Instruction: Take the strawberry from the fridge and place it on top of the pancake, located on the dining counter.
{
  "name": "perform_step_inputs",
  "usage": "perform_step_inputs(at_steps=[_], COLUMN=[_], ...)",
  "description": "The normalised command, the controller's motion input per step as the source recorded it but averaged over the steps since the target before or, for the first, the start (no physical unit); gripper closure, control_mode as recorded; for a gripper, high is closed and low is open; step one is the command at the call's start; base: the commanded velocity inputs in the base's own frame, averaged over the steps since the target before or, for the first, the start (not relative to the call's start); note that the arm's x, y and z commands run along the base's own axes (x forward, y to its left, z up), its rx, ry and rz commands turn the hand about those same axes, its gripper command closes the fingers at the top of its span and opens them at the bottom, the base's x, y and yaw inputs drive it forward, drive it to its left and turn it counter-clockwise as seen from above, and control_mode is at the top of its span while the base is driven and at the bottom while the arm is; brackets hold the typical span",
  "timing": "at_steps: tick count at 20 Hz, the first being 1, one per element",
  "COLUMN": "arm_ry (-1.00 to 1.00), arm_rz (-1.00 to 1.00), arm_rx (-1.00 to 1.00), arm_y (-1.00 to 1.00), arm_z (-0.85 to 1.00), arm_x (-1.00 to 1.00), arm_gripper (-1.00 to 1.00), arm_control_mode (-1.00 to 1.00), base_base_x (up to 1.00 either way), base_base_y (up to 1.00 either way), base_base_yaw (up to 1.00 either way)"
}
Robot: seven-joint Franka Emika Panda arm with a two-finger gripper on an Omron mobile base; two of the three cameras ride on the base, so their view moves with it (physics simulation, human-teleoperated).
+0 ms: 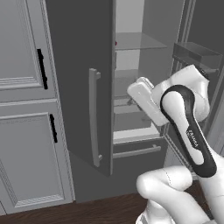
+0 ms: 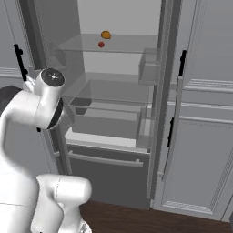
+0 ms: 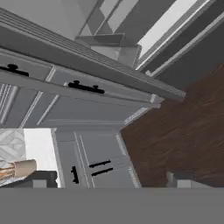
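One strawberry (image 2: pixel 101 44) sits on the upper glass shelf (image 2: pixel 123 47) of the open fridge (image 1: pixel 78 87), beside an orange item (image 2: pixel 106 34). My fingers stand wide, holding nothing. I judge it light, soft, bruisable; pinch gently across its middle.

One strawberry (image 2: pixel 101 44); one orange food item (image 2: pixel 106 34)

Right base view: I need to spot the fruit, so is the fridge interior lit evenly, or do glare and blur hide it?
Right base view: flat, even light, no glare; the strawberry shows red but tiny and soft-edged on the fridge shelf. Left base view: equally flat and shadowless. Hand view: rolled, edges slightly pixelated.
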Motion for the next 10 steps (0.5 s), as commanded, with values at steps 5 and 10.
perform_step_inputs(at_steps=[5, 10], arm_ry=[0.26, 0.27], arm_rz=[0.01, 0.00], arm_rx=[0.56, 0.36], arm_y=[-0.26, -0.02], arm_z=[0.00, 0.00], arm_x=[0.37, 0.55], arm_gripper=[-1.00, -1.00], arm_control_mode=[-1.00, -1.00], base_base_x=[0.00, 0.00], base_base_y=[0.00, 0.00], base_base_yaw=[0.00, 0.00])
